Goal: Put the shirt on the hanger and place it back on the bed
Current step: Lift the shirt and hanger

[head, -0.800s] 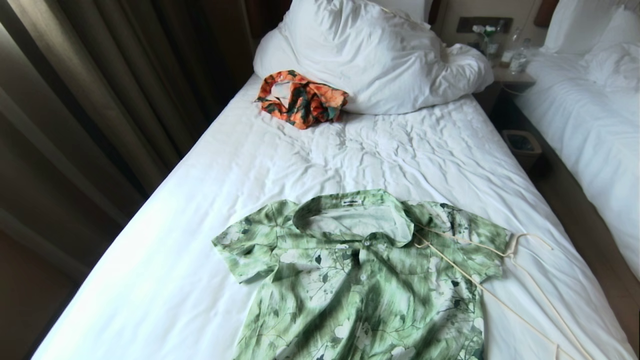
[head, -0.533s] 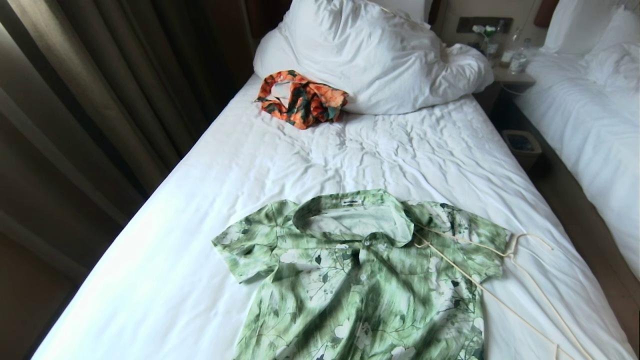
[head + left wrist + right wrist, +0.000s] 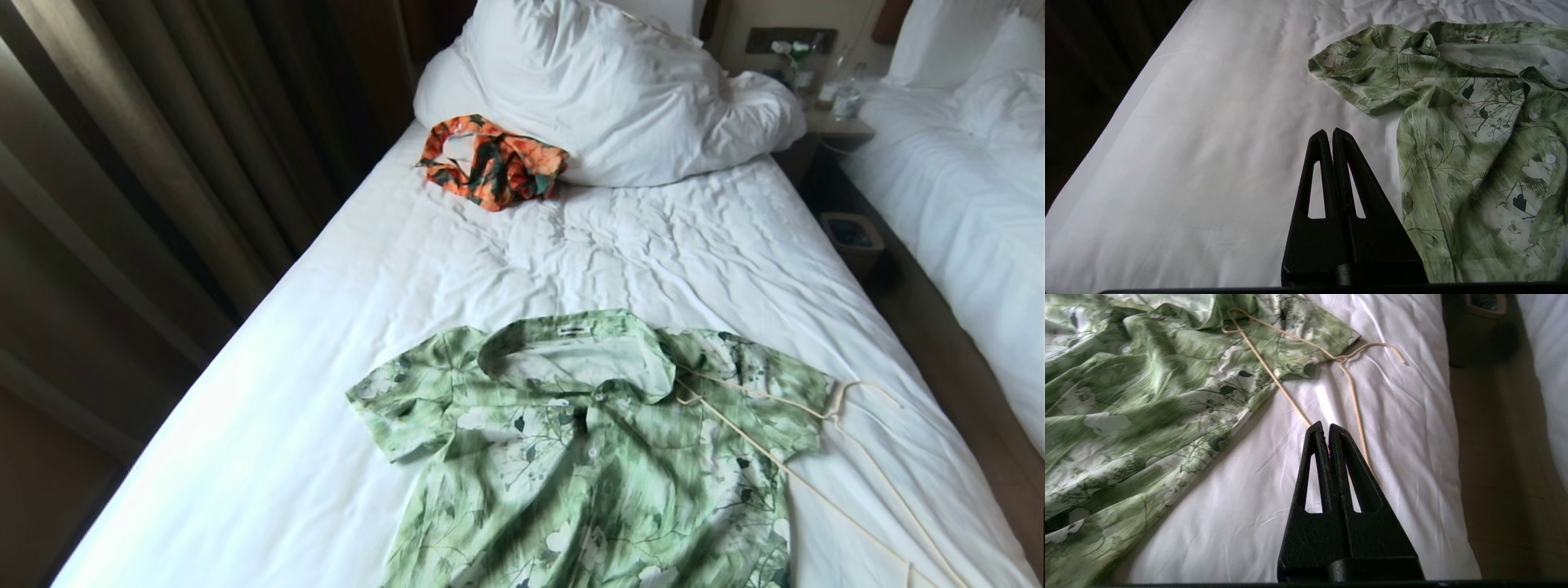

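The green flower-print shirt [image 3: 588,457] lies spread flat, collar away from me, on the near part of the bed [image 3: 343,327]. The thin cream hanger [image 3: 824,457] lies across the shirt's right sleeve and on the sheet beside it, hook pointing right. In the left wrist view my left gripper [image 3: 1329,132] is shut and empty above bare sheet, left of the shirt [image 3: 1474,147]. My right gripper [image 3: 1325,426] is shut and empty above the sheet, just short of the hanger [image 3: 1349,388] and right of the shirt [image 3: 1147,400]. Neither arm shows in the head view.
An orange-and-green garment [image 3: 494,163] lies by the bulky white duvet and pillow [image 3: 604,90] at the head of the bed. Dark curtains [image 3: 163,163] stand along the left. On the right are a nightstand [image 3: 833,122], a small bin [image 3: 853,241] and another white bed [image 3: 971,204].
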### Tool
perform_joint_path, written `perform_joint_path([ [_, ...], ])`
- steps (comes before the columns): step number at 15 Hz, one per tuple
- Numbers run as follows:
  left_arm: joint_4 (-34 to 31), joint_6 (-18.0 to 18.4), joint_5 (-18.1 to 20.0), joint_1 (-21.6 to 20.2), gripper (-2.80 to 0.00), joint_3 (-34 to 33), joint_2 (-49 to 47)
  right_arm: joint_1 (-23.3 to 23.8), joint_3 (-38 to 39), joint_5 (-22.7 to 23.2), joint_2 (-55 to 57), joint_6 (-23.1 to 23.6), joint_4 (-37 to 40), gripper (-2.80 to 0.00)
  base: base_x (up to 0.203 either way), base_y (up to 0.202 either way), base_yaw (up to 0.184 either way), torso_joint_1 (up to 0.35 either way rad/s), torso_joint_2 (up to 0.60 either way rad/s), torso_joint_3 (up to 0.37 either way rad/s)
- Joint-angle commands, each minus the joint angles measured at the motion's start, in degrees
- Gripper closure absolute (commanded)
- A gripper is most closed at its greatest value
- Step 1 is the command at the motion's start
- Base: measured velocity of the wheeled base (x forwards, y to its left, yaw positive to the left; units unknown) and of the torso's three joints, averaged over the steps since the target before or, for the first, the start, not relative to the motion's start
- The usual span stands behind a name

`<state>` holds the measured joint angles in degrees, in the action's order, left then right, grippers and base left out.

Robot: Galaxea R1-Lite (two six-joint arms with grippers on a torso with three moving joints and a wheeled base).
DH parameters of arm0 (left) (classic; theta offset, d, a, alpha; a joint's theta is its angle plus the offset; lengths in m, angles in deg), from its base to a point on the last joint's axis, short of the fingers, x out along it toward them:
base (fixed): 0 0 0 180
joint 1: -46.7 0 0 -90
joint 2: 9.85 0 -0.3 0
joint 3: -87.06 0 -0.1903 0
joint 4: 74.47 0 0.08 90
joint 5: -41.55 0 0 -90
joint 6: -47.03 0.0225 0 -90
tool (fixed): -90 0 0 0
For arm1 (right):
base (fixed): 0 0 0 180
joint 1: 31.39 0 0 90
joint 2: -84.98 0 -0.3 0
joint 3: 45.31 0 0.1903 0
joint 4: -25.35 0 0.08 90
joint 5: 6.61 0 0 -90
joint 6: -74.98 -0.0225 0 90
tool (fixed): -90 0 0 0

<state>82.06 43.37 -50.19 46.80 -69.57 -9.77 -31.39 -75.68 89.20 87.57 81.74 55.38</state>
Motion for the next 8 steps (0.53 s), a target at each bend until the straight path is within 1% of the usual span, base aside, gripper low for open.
perform_joint_path([
  [1, 0.02, -0.03, -0.03, -0.01, 0.0, -0.09, 0.01, 0.06, -2.6, 2.75, 7.77, -0.59, 0.59, 0.0, 0.0, 0.0, 0.0, 0.0, 0.0, 0.0],
  [2, -0.06, -0.03, -0.03, -0.01, 0.0, -0.09, 0.01, 0.07, -3.84, 4.17, 11.81, -2.3, 0.64, 0.0, 0.0, 0.0, 0.0, 0.0, 0.0, 0.0],
  [4, 0.01, -0.03, -0.03, -0.01, 0.0, -0.09, 0.01, 0.08, -7.32, 6.69, 21.26, -7.37, 0.68, 0.0, 0.0, 0.0, 0.0, 0.0, 0.0, 0.0],
  [8, -0.07, -0.03, -0.03, -0.01, 0.0, -0.09, 0.01, 0.15, -16.55, 8.61, 43.49, -15.7, 0.75, 0.0, 0.0, 0.0, 0.0, 0.0, 0.0, 0.0],
])
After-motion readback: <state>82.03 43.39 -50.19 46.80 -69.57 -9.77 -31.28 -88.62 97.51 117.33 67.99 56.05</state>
